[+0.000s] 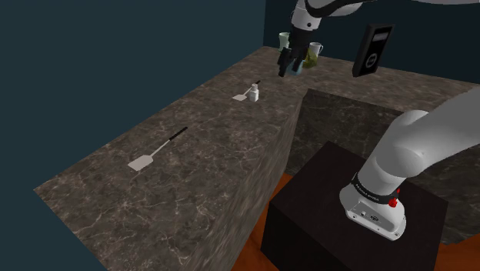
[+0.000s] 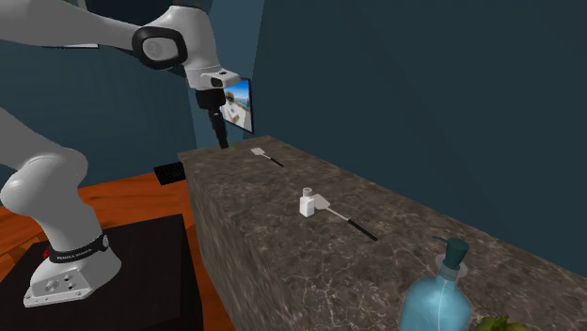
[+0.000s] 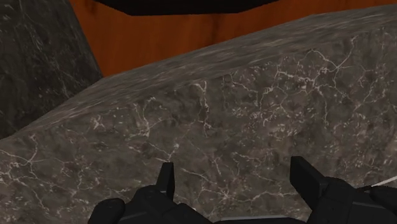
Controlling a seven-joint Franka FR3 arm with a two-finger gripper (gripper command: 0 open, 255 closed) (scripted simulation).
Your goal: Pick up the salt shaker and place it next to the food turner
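Observation:
The small white salt shaker (image 1: 252,93) (image 2: 307,204) stands upright on the dark marble counter (image 1: 192,154), touching the white head of a black-handled food turner (image 1: 241,98) (image 2: 325,204). A second, similar turner (image 1: 145,160) (image 2: 261,152) lies further along the counter, toward the shoulder view's lower left. My black gripper (image 1: 289,68) (image 2: 223,139) (image 3: 234,167) hangs in the air above the counter's edge, a little to the shoulder view's right of the shaker. Its fingers stand apart with nothing between them; bare marble lies below.
Two mugs (image 1: 285,38) (image 1: 314,50) and something green stand at the counter's far end, beside a blue soap bottle (image 2: 437,299). A black panel (image 1: 373,48) hangs behind the arm. The counter drops off to an orange floor (image 3: 159,32) by the black stand (image 1: 350,223).

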